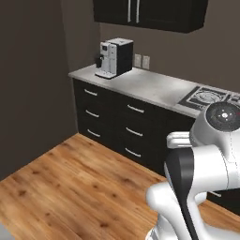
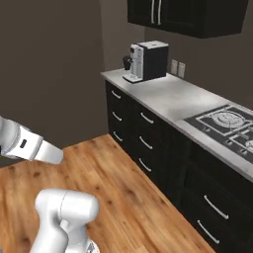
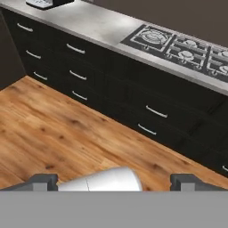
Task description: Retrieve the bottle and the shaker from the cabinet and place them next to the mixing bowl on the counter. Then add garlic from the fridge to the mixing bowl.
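Progress looks like nothing yet, judging from how things lie: no bottle, shaker, bowl or garlic can be made out, so where they sit cannot be told. The cabinet [image 1: 150,13] above the counter [image 1: 145,86] has both doors shut, and it is presumably where the bottle and shaker wait. The whole job seems left: opening that cabinet, carrying two things over, then the fridge trip. Gripper [image 3: 114,181] hangs with its jaws wide and empty, the tips far apart, pointing down at the drawers [image 3: 111,84] and floor [image 3: 53,129]. A steel-grey counter runs along dark walls, with a coffee machine [image 1: 115,57] at its far end, a stove [image 2: 227,126] set in nearer, and a wood floor below.
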